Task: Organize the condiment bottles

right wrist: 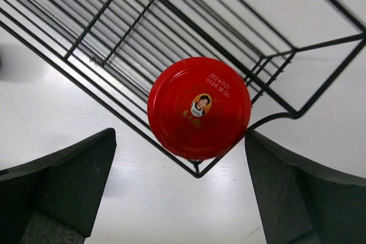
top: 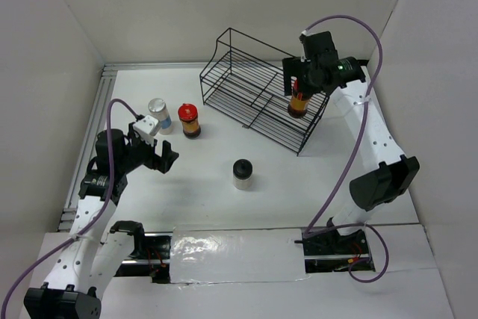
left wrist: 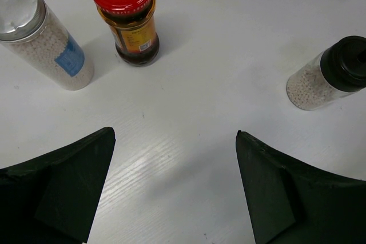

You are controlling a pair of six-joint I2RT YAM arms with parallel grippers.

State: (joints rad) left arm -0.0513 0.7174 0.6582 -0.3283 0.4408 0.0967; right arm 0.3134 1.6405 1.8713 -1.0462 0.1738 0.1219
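Note:
One red-capped jar (top: 299, 101) stands in the right corner of the black wire rack (top: 246, 84); its cap (right wrist: 199, 107) shows in the middle of the right wrist view. My right gripper (right wrist: 180, 141) is open just above it, not touching. A second red-capped jar (top: 190, 119) and the white grey-capped jar with a blue label (top: 159, 115) stand side by side on the table at the left. The pale black-capped jar (top: 242, 173) stands alone mid-table. My left gripper (top: 160, 156) is open and empty, facing those jars: the red-capped (left wrist: 128, 18), the grey-capped (left wrist: 43, 38), the black-capped (left wrist: 329, 72).
White walls enclose the table on the left, back and right. The rack's wires (right wrist: 114, 38) run close under my right gripper. A foil-covered strip (top: 239, 255) lies along the near edge between the arm bases.

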